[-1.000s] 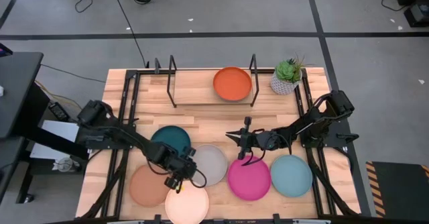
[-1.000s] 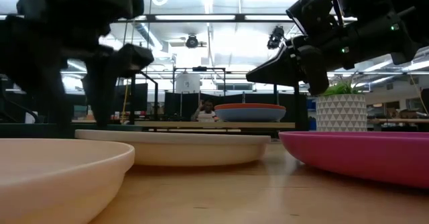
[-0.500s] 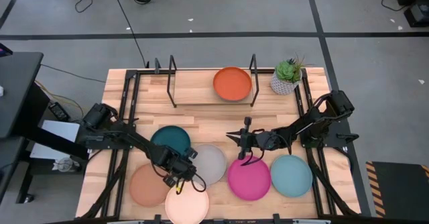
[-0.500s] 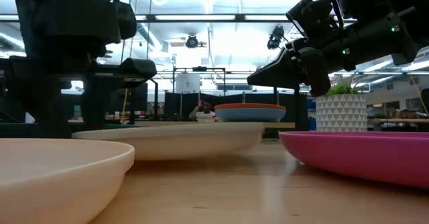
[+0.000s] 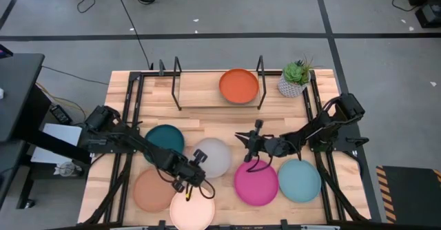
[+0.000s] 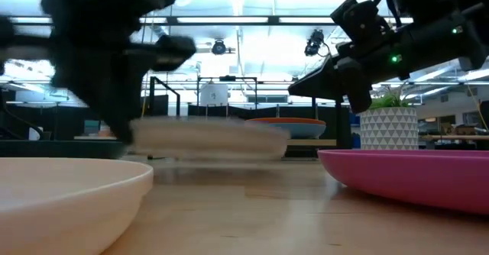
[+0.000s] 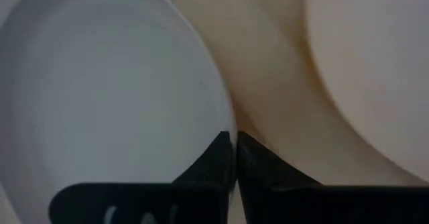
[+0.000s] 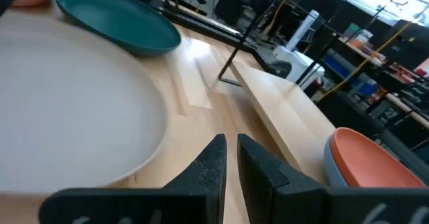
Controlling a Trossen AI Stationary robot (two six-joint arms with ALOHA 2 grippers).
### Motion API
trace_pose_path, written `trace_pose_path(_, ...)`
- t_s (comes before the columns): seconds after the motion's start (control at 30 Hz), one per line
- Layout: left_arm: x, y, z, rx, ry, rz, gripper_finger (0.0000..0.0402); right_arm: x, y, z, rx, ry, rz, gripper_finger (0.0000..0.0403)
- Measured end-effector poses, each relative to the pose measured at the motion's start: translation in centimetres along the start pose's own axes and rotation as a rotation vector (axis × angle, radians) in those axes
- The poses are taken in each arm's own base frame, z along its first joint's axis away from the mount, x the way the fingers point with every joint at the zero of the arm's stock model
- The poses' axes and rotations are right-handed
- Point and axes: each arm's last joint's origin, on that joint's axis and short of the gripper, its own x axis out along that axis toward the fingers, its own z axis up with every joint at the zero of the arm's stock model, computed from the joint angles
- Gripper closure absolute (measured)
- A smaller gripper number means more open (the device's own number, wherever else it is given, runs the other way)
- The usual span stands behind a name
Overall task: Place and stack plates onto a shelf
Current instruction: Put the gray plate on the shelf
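High view: left pincer (image 5: 187, 182) is sitting lower centre, gripping the grey plate (image 5: 213, 157) by its near rim so it hangs clear of the tabletop (image 5: 207, 123).
Right pincer (image 5: 244, 138): waiting mid-frame, fingers nearly together, empty.
Shelf (image 5: 200, 92): upper centre, carrying the orange plate (image 5: 239, 85).

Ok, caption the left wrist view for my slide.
Left gripper shut on the grey plate's rim, above the wooden table.

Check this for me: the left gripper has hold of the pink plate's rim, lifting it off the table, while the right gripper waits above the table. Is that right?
Not quite. The plate is grey, not pink: the high view shows the left gripper shut on the grey plate, and the pink plate lies untouched on the table. The low view shows the grey plate raised, and the right gripper does wait above the table.
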Motion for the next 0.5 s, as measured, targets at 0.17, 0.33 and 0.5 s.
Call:
trace_pose_path(0.17, -2.3, 3.9, -0.2, -0.204, 0.07, 0.087, 0.0386, -0.1, 0.0, 0.2, -0.001, -0.009, -0.009, 0.0359)
trace_pose_path(0.33, -2.7, 7.7, -2.1, -0.316, 0.159, 0.187, 0.0384, -0.1, 0.0, 0.2, 0.002, -0.013, -0.005, 0.0359)
trace_pose_path(0.5, -1.8, 11.2, -5.1, -0.426, 0.254, 0.226, 0.0384, -0.1, 0.0, 0.1, -0.001, -0.011, -0.001, 0.0359)
